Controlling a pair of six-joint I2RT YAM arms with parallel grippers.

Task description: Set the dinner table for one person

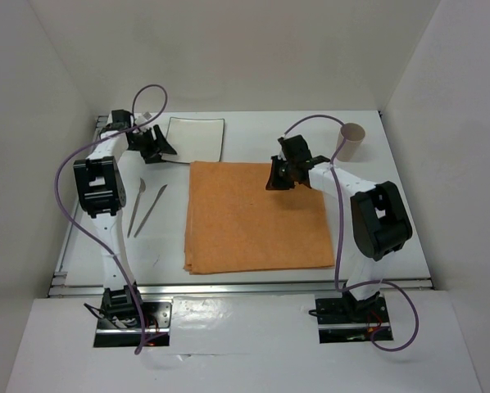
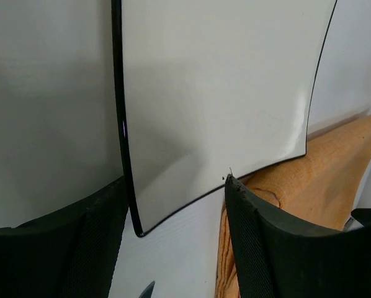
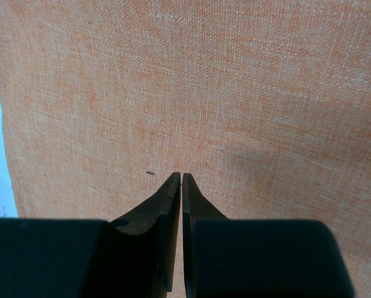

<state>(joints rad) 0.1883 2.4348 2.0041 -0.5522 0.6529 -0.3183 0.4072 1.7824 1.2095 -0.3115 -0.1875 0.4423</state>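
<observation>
While both arms reach out over it, the dinner table [image 1: 261, 133] lies white and flat under the two claws, with thin metal rails along its edges. The left claw [image 1: 155, 146] is released: in its wrist view its fingers [image 2: 260, 236] stand wide apart, and the near corner of a square white plate [image 2: 216, 93] with a thin dark rim lies between them; whether a finger touches the plate I cannot tell. This plate [image 1: 195, 139] sits just to the right of the left claw, near the far edge of the table. Behind this claw, toward its arm's base, two thin grey utensils [image 1: 150, 210] lie side by side on the bare table. The right claw [image 1: 279, 174] is clenched, its fingertips [image 3: 173, 186] pressed together with nothing seen between them, and directly under it spreads the orange cloth [image 3: 235, 81]. This cloth [image 1: 257, 217] covers the middle of the table. Beyond the right claw, on its right side, a beige cup [image 1: 351, 142] stands on the table.
</observation>
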